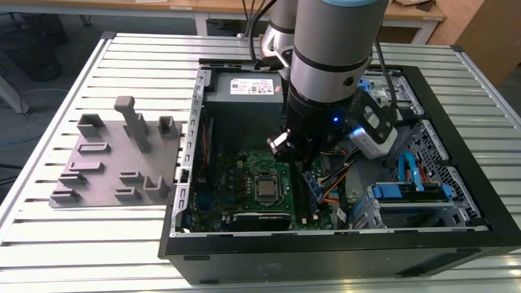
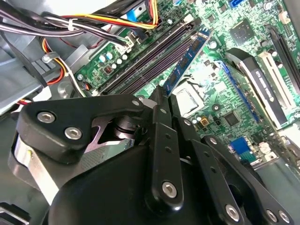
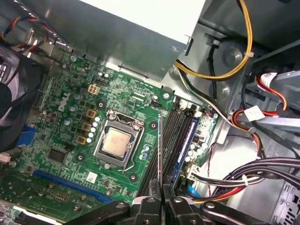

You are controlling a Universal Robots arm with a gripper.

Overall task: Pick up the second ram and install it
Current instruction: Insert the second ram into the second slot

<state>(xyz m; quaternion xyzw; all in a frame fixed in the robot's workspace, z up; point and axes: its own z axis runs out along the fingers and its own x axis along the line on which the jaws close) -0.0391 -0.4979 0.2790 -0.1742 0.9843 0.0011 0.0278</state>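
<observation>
Reaching straight down into case (image 1: pixel 326 256), gripper (image 3: pixel 161 191) pinching 2nd ram (image 3: pixel 161 150) edge-on.

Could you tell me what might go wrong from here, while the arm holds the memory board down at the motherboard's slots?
1. The gripper grips the second ram edge-on right beside the bare processor. A slight tilt could make it miss its slot or scrape the socket.
2. The wire bundles lie close to the slots and might snag the arm.
</observation>
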